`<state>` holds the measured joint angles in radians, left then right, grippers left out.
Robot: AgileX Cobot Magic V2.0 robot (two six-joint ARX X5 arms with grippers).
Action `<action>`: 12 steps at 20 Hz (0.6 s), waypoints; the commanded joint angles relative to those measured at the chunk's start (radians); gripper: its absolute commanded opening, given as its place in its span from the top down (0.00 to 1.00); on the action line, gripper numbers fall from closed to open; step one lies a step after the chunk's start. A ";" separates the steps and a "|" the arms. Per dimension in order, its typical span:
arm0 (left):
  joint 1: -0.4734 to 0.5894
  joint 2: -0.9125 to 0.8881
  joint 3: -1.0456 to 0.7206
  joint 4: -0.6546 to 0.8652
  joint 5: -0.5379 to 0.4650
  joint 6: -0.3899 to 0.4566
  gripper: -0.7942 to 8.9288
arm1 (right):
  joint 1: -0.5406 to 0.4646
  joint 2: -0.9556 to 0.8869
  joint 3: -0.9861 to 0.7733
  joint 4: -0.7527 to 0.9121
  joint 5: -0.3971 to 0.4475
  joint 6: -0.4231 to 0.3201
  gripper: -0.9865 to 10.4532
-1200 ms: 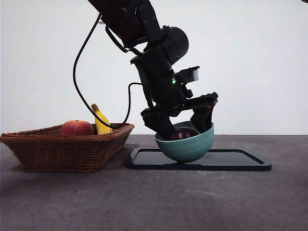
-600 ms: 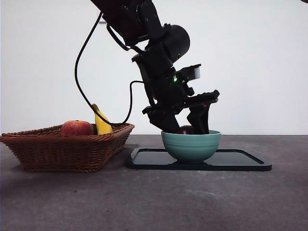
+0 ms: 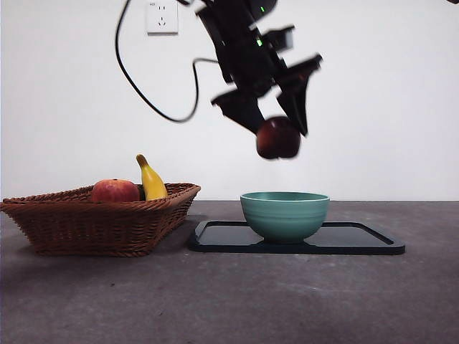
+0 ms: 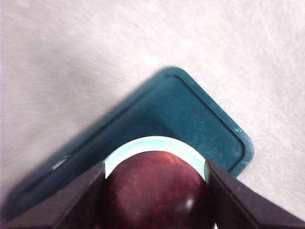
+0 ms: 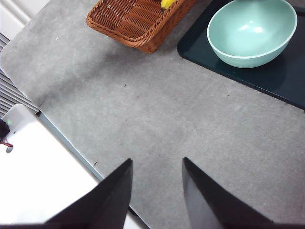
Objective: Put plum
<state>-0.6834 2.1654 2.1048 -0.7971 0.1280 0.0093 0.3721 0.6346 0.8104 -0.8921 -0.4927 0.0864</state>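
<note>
Left pincer [image 3: 278,118] clamped on plum [image 3: 278,138], at twelve o'clock above bowl [image 3: 285,215]; plum's base cut off in wrist view. Right pincer [image 5: 155,191] parted, empty.

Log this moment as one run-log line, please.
left end effector: shut on plum, held above bowl | bowl: empty, on tray | right end effector: open, idle

Right tool [image 5: 155,191] jaws parted over bare grey worktop [image 5: 190,119]. Empty mint bowl [image 5: 251,32] on dark tray [image 5: 286,81]; wicker basket [image 5: 136,21] beside tray.
</note>
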 commanded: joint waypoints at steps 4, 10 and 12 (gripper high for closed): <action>0.050 -0.185 0.041 -0.100 -0.001 0.005 0.67 | 0.005 0.004 0.007 0.009 0.003 0.002 0.77; 0.146 -0.416 0.038 -0.277 -0.001 0.005 0.67 | 0.005 0.003 0.007 0.009 0.003 -0.013 0.77; 0.180 -0.481 0.014 -0.319 -0.001 0.005 0.67 | 0.004 0.003 0.007 0.009 0.002 -0.018 0.77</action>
<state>-0.4992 1.6768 2.1025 -1.1175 0.1284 0.0093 0.3721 0.6346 0.8104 -0.8921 -0.4927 0.0814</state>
